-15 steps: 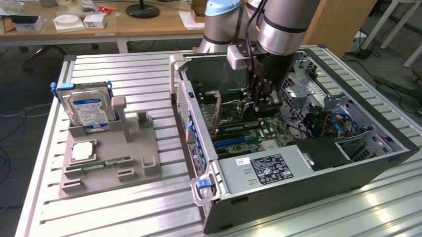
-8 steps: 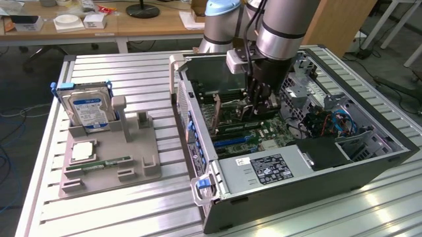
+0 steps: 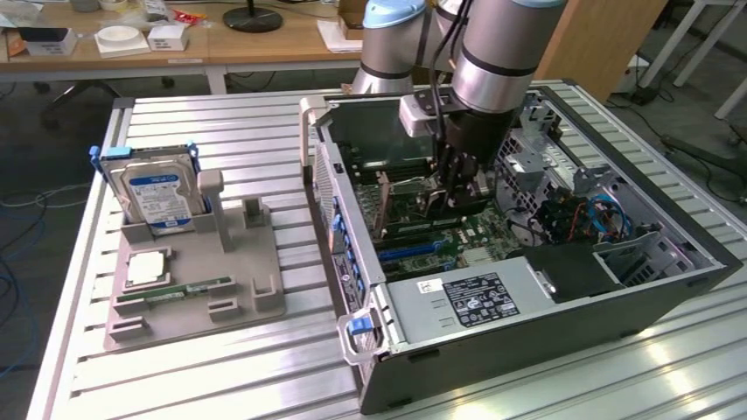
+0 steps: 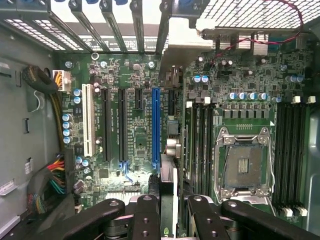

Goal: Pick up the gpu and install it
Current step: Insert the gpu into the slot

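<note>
My gripper (image 3: 450, 199) is lowered inside the open computer case (image 3: 653, 289), over the motherboard (image 4: 135, 130). The gpu (image 4: 168, 177) shows edge-on in the wrist view as a thin card between my fingers (image 4: 146, 215), and my gripper is shut on it. Its silvery bracket (image 4: 182, 45) is still short of the case's rear slot openings. The card stands upright just beside the long blue slot (image 4: 155, 125). I cannot tell whether its edge sits in a slot.
A grey stand (image 3: 192, 297) on the exterior view's left holds a hard drive (image 3: 157, 197), a processor chip (image 3: 146, 267) and a green memory stick (image 3: 187, 289). The power supply (image 3: 467, 302) and cable bundles (image 3: 596, 219) crowd the case. The empty processor socket (image 4: 243, 167) is nearby.
</note>
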Available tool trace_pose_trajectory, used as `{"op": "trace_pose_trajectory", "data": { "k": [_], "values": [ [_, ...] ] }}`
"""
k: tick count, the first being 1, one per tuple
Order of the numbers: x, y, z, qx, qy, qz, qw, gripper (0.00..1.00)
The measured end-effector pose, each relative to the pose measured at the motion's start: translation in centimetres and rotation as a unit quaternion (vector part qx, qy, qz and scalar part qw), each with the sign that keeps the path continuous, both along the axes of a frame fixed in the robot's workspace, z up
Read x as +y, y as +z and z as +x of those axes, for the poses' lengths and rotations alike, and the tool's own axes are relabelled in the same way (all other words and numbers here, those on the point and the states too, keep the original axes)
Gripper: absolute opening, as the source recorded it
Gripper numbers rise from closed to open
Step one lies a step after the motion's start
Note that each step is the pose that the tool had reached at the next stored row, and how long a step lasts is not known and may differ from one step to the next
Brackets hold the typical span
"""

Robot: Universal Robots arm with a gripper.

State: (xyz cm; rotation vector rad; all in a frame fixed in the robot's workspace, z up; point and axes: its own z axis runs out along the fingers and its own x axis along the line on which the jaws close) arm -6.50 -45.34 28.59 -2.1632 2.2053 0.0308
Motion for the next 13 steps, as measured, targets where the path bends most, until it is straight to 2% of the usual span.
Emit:
{"op": "trace_pose_trajectory", "data": {
  "k": [9,13],
  "values": [
    [0.0,-0.2,-0.35,-0.0001,0.0,0.0002,1.0,0.26],
    [-0.28,-0.3,-0.36,-0.0001,0.0,-0.0001,1.0,0.26]
  ]
}}
